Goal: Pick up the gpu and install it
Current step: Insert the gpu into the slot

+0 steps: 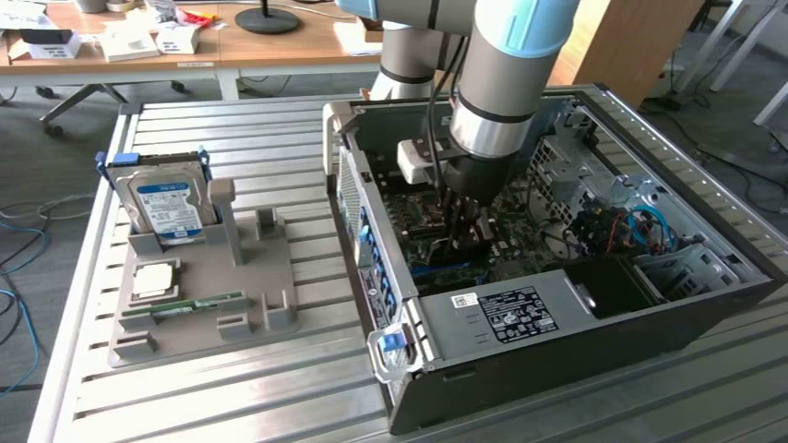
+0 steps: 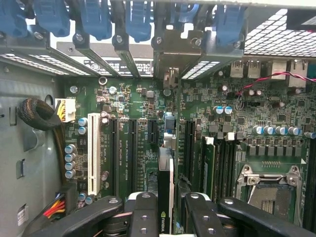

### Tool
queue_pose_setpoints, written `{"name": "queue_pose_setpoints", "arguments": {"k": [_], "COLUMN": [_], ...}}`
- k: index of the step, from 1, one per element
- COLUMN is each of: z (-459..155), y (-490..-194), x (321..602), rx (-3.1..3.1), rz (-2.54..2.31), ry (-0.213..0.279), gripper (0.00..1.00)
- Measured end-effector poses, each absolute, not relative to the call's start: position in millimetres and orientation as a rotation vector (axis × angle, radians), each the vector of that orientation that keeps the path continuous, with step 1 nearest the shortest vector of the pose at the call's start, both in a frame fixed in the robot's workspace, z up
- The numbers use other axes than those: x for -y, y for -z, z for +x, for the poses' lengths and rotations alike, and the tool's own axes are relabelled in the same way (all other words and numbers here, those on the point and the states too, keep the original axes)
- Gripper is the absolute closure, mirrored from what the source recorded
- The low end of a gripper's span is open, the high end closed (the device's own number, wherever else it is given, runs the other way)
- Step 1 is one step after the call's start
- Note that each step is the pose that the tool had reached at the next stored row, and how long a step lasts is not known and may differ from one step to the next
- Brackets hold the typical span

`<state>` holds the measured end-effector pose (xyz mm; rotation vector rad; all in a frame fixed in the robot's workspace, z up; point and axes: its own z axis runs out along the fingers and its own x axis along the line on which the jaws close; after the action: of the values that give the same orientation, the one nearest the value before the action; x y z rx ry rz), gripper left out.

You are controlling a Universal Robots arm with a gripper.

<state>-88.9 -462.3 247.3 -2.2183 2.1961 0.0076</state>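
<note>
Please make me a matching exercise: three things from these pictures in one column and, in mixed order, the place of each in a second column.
Things:
1. gpu
2. hard drive
3. memory stick

Places:
A. standing on its long edge in the front half of the grey holder
B. between the fingers, inside the computer case
C. standing upright at the back of the grey holder

Pairs: 1-B, 2-C, 3-A

Grey slatted metal worktable (image 1: 234,406) spanning the foreground of the exterior view. Wooden desk (image 1: 246,46) standing behind it, carrying white boxes (image 1: 129,41) and a black round lamp base (image 1: 268,18). Dark grey floor (image 1: 50,129) showing beneath; blue cables (image 1: 15,221) lying along the exterior view's left. Even, diffuse light.
</note>
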Motion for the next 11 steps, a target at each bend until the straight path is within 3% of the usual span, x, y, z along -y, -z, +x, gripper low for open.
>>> {"name": "queue_pose_setpoints", "arguments": {"k": [11], "z": [-90.4], "y": [-246.2], "x": [462.2], "rx": [-2.196], "rz": [-2.218], "ry": [-0.008], "gripper": [0.75]}}
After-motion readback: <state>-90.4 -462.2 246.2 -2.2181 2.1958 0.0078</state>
